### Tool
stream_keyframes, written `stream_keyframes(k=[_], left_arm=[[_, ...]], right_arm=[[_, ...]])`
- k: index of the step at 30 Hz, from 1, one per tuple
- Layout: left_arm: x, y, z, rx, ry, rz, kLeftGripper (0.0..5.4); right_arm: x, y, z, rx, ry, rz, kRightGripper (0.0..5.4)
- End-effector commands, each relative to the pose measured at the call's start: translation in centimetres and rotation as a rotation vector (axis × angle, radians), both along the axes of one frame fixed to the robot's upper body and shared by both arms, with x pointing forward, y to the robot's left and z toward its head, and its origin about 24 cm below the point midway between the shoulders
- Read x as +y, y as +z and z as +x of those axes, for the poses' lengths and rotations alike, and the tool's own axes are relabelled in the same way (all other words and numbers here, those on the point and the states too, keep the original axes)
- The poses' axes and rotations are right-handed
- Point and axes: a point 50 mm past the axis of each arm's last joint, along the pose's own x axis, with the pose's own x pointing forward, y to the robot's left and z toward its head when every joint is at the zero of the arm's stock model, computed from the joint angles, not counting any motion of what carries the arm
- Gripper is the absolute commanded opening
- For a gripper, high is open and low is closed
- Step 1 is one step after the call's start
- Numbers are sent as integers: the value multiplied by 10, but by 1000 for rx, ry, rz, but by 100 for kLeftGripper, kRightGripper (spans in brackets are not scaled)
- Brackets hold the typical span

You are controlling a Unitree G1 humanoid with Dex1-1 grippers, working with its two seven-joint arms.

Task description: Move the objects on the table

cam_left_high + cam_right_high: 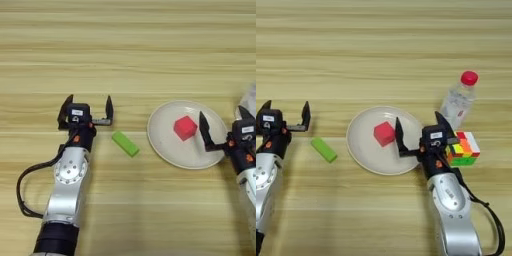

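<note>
Two black-fingered tools rest on the pale, plank-grained table [130, 45], both spread wide and grasping nothing. Left tool [86, 111] sits just left of the flat green block [125, 143], which lies on bare wood. Beside it, a smooth round white plate [363, 150] carries the red block [384, 133]. Right tool [418, 131] stands over the plate's right rim, the multicoloured cube [463, 149] at its right, near a clear plastic bottle [458, 102] with a red cap.

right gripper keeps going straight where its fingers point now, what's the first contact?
Probably nothing. The right gripper, open, points toward the table's far side. The red block on the white plate lies left of that line, the bottle right. Height unclear.
</note>
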Motion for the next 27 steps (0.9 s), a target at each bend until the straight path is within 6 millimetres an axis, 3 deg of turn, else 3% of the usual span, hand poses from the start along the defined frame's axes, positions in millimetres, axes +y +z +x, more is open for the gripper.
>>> stream_keyframes(k=[1,12,27], left_arm=[[2,-6,-4,18,18,3,535],[4,-8,-5,26,30,5,535],[7,-11,-6,37,44,4,535]], right_arm=[[13,2,8,6,73,-28,540],[30,-2,20,44,160,-63,540],[35,-22,33,133,197,-65,540]])
